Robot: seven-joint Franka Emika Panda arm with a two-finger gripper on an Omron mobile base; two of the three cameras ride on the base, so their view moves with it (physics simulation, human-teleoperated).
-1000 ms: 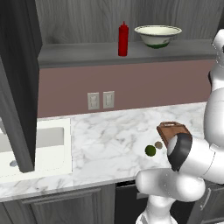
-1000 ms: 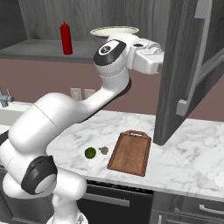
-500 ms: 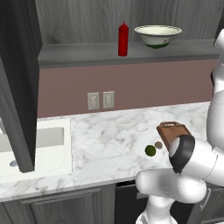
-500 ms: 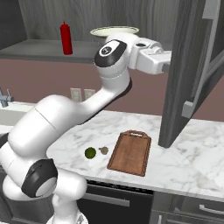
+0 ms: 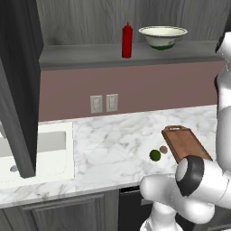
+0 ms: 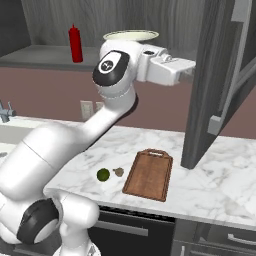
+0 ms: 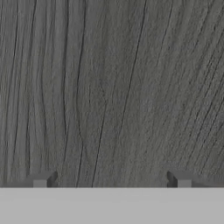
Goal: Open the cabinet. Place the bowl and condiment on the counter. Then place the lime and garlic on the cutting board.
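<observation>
The arm reaches up and forward, its gripper (image 7: 111, 180) level against the inner face of the open right cabinet door (image 6: 210, 85), jaws spread wide and empty. The red condiment bottle (image 5: 127, 40) stands upright on the cabinet shelf, nozzle up, beside the bowl (image 5: 163, 36).

- The white arm (image 6: 75, 145) rises from its base, bends at a dark elbow joint and reaches level to the right.
- The gripper (image 7: 111, 180) holds its two fingertips (image 7: 42, 179) wide apart, gripping nothing.
</observation>
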